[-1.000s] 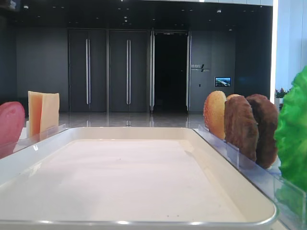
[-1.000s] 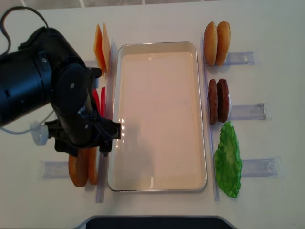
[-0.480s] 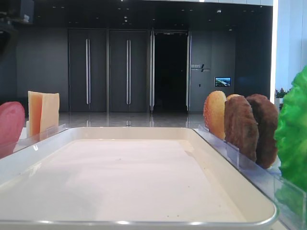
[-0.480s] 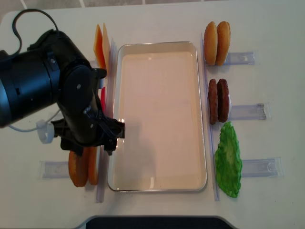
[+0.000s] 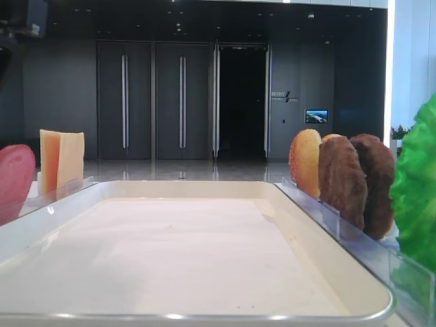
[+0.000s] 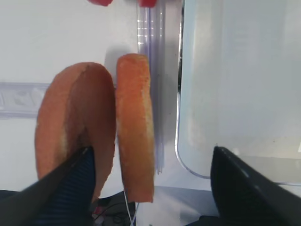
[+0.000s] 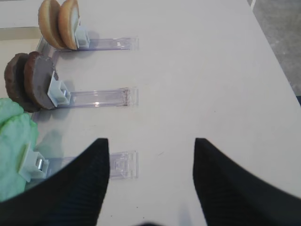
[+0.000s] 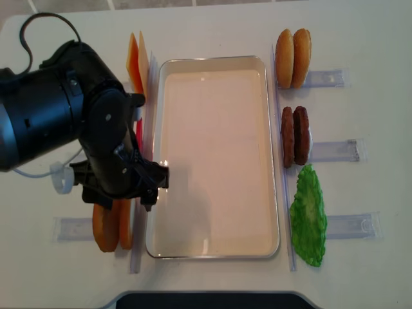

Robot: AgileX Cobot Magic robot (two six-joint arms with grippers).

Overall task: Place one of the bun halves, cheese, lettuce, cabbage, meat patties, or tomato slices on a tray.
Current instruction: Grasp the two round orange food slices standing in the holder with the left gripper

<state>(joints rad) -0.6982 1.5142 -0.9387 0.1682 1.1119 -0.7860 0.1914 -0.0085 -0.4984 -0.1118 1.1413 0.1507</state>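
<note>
While the left arm drifts a touch rightward and down from where it hung a second ago, the left gripper (image 6: 150,188) now sits directly over the pair of bun halves (image 6: 99,127) standing on edge at the lower left of the overhead frame, just left of the tray (image 8: 212,248). Its fingers (image 6: 51,193) are spread wide, one showing at each lower corner of the left wrist view, and nothing is between them yet. That looks like lining up for a pick, with the rest of the descent yet to come. The tray is bare, so nothing has been placed. Over on the right, the right gripper (image 7: 150,188) hovers over its own table side, jaws apart and empty, with buns (image 7: 59,23), meat patties (image 7: 30,80) and lettuce (image 7: 14,146) at the left edge of its view.
</note>
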